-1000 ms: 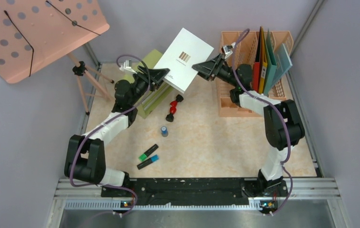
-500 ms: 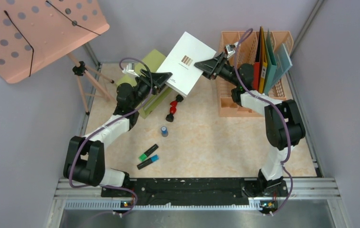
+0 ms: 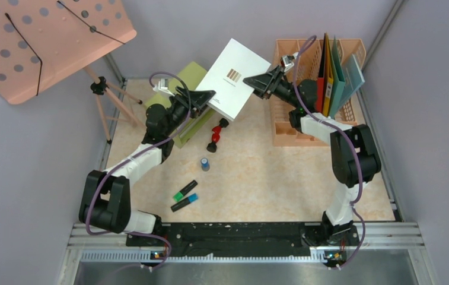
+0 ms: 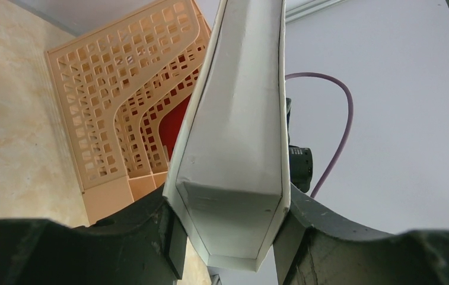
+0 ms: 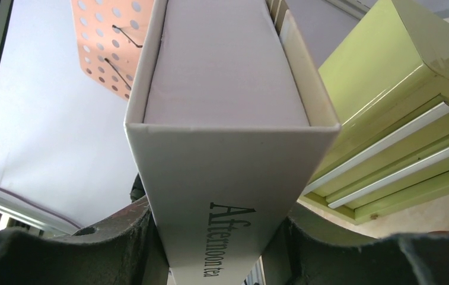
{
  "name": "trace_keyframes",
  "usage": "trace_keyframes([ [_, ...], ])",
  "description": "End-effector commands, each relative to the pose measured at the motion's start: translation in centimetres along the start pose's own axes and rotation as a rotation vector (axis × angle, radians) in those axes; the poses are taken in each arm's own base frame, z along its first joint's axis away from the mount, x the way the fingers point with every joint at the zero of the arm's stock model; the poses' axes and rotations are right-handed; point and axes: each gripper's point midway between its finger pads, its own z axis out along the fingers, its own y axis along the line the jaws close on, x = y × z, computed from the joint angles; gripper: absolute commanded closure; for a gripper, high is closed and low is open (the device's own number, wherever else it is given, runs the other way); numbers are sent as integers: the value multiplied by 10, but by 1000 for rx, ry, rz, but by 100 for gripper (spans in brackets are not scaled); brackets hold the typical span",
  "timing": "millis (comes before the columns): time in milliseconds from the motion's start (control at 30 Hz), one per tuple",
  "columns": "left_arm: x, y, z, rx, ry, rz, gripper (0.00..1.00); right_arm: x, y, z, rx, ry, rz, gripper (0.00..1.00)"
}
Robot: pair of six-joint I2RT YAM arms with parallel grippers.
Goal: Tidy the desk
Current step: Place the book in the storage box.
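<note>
A flat white box (image 3: 233, 77) printed "Afternoon tea" hangs tilted above the back of the desk (image 3: 257, 178), held between both arms. My left gripper (image 3: 209, 95) is shut on its lower left corner; in the left wrist view the box (image 4: 239, 119) fills the gap between the jaws of this gripper (image 4: 231, 237). My right gripper (image 3: 250, 80) is shut on the box's right edge, and in the right wrist view the box (image 5: 222, 136) is pressed by both fingers of that gripper (image 5: 219, 237).
A peach file rack (image 3: 287, 127) with upright folders (image 3: 331, 77) stands back right. A green drawer cabinet (image 3: 189, 74) sits back left under the box. A red object (image 3: 216, 135), a small blue cap (image 3: 205, 163) and two highlighters (image 3: 184, 196) lie mid-desk. A peach perforated board (image 3: 44, 41) stands far left.
Both arms have kept the white box in nearly the same place. In the last half second almost nothing moved.
</note>
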Motion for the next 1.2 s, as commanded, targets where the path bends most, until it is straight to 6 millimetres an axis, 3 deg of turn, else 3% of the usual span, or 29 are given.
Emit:
trace_keyframes([
  [0,15,21,-5,-80,55,54,85,-25,73,3,-173,-49,-211,100],
  [67,12,21,-5,-83,42,66,67,-27,79,0,-170,-47,-238,100],
  [167,7,21,-4,-94,46,90,27,-38,85,-8,-148,-66,-284,100],
  [200,6,21,-5,-98,49,98,19,-44,85,-12,-131,-77,-297,100],
  [333,1,15,-6,-91,58,129,4,-63,87,-28,-73,-115,-346,100],
  [600,-10,12,-17,-103,81,184,1,-96,104,-48,55,-162,-534,100],
  [767,-25,14,-26,-143,129,279,1,-112,119,-67,252,-177,-761,100],
  [1033,-33,26,-34,-249,211,456,1,-125,136,-129,589,-312,-1017,100],
  [1167,-38,26,-36,-276,200,482,1,-125,131,-159,723,-353,-1065,100],
])
